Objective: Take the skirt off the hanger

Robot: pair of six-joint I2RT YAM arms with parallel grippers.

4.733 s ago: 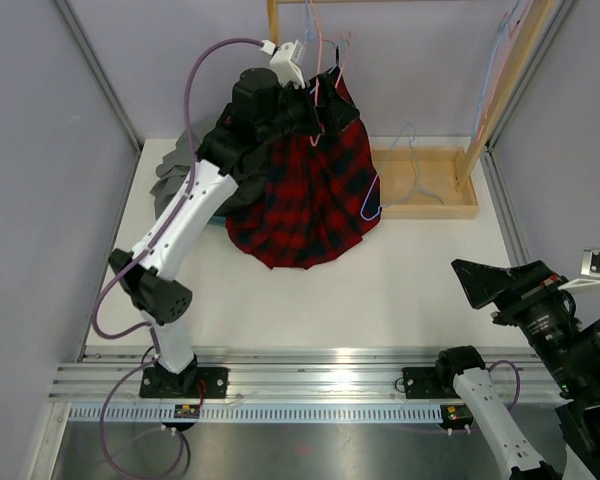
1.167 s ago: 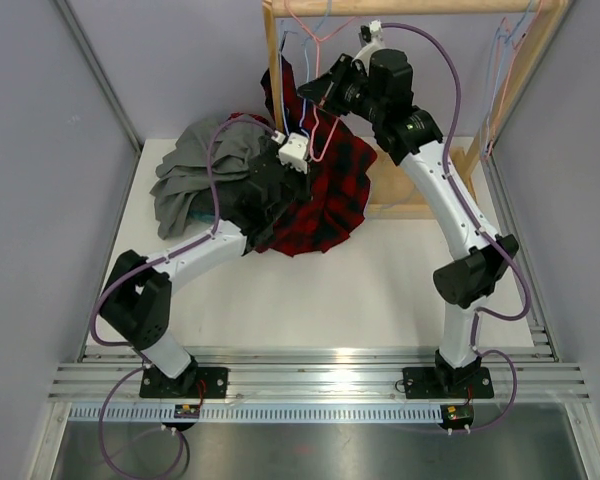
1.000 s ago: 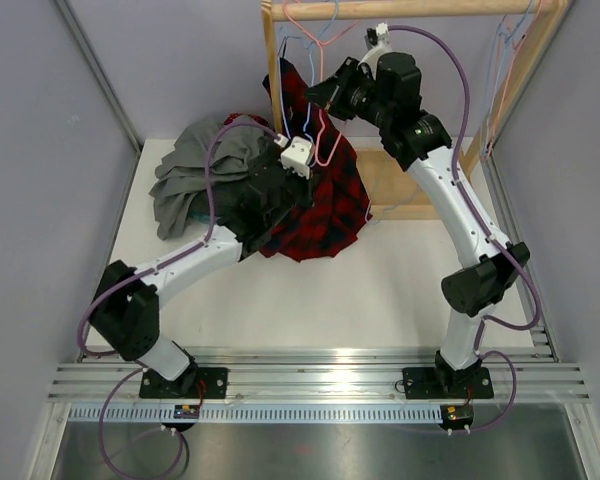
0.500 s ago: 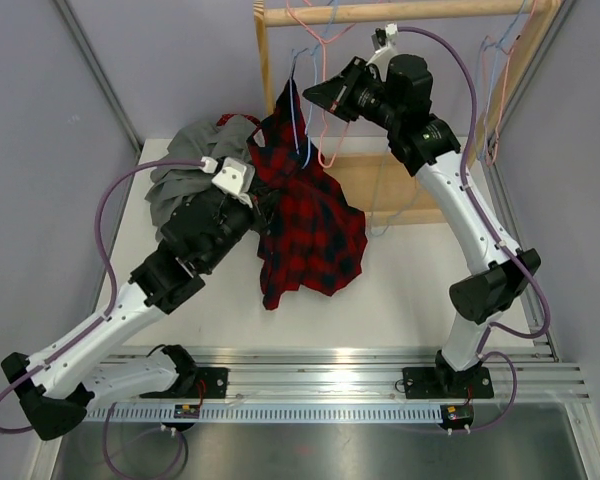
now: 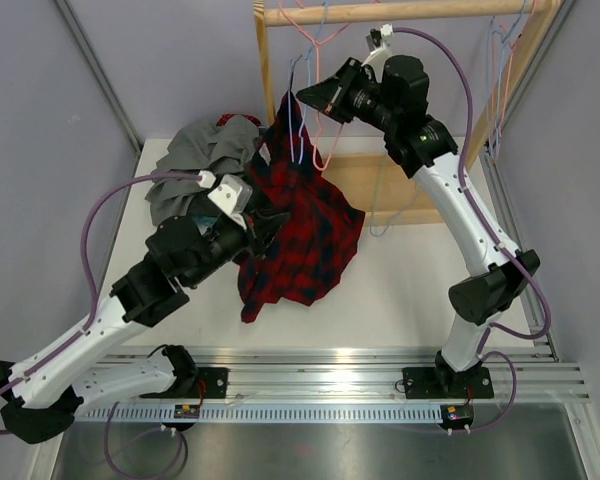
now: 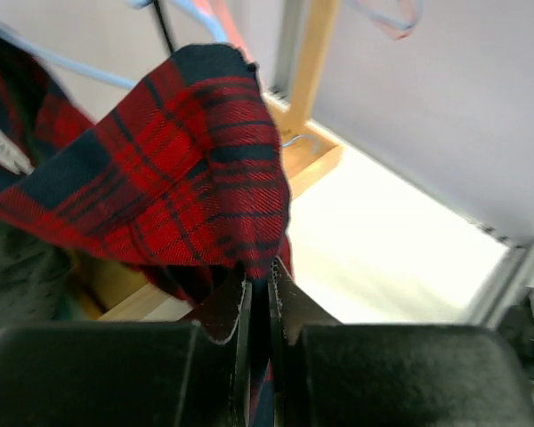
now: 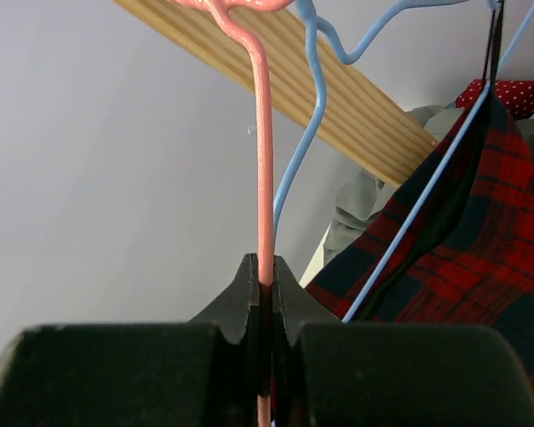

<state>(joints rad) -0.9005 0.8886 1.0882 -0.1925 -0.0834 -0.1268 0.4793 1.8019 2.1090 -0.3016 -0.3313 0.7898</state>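
Top external view: the red checked skirt (image 5: pixel 305 225) is seen in the middle of the frame, above the table (image 5: pixel 410 290). Its top corner is held up high in the upper middle, and the rest is spread down toward the lower left. The left tool (image 5: pixel 269 222) is pressed into the left side of the skirt. In the left wrist view, this tool is shut tight on a fold of the skirt's edge at the bottom middle.

The right tool (image 5: pixel 305 97) is found in the upper middle, just right of the skirt's top. In the right wrist view, it is shut on the thin stem of a pink hanger (image 7: pixel 263 160), which is hooked over the wooden bar (image 7: pixel 356 98). A blue hanger (image 7: pixel 418 203) is laid along the skirt's dark edge at the right.

A grey pile of clothes (image 5: pixel 195 170) is seen at the left, touching the skirt.
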